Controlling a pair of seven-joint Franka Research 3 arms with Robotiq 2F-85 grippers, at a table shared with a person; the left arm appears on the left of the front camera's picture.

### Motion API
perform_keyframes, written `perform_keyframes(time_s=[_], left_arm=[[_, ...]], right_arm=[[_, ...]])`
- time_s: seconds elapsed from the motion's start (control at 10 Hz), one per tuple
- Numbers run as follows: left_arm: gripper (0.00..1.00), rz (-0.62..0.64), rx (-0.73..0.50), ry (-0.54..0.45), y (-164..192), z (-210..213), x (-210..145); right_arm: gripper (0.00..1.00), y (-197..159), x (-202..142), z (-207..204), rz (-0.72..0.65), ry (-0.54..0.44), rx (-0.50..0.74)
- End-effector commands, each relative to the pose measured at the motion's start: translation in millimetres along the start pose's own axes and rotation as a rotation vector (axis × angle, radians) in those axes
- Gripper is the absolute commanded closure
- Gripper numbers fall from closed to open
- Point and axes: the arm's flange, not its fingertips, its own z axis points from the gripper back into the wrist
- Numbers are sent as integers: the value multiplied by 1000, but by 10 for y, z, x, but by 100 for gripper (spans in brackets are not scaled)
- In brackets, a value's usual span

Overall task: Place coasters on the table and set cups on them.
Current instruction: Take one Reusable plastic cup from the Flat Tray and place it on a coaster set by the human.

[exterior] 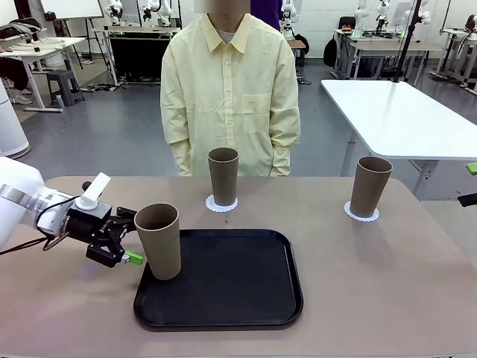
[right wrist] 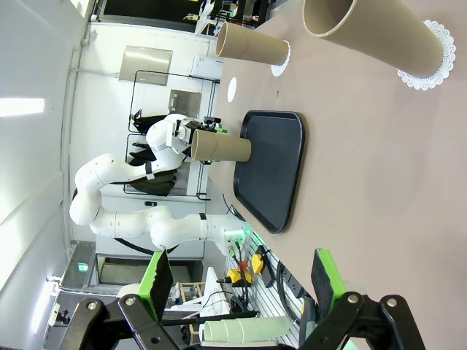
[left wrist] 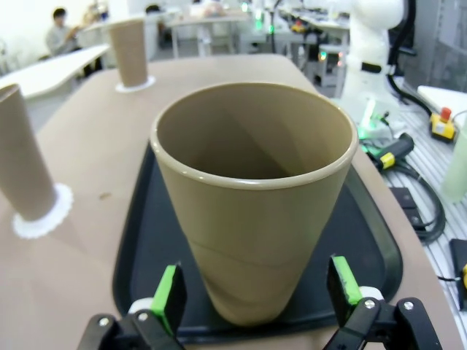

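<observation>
The left gripper [exterior: 128, 240] is reaching in from the left with its jaws standing spread, its green pads [left wrist: 169, 297] flanking the base of the nearest cup [exterior: 158, 240] without clearly pressing on it. That cup, a tall tapered tumbler of matte tan-brown with a smooth rolled rim, is standing upright at the left edge of the black tray [exterior: 246, 287], a flat rectangular tray with rounded corners and a low raised lip. In the left wrist view the same cup [left wrist: 254, 219] is sitting between the two pads, its hollow mouth facing up.

Two more cups are standing upright on the beige matte table [exterior: 387, 283]. The middle cup [exterior: 223, 176] is resting on a round white coaster [exterior: 221, 203] with a scalloped lacy edge, just beyond the tray's far edge. The right cup [exterior: 370, 186] is sitting on a second lacy coaster [exterior: 361, 213], well apart to the far right.

The right gripper [right wrist: 241, 292] is hovering off the table's right side, its fingers spread wide with nothing between them. A person in a pale yellow buttoned shirt [exterior: 231, 89] is standing at the far side.
</observation>
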Motion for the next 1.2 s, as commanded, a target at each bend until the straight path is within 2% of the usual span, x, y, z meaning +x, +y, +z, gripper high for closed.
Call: perform_keyframes(time_s=[0.0,1.1], left_arm=[[0,-28,2,-16,-14,-153,-34],[0,-81,23,-74,46,-518,-40]], right_arm=[[0,3,0,5,0,1,3],[0,3,0,5,0,1,3]])
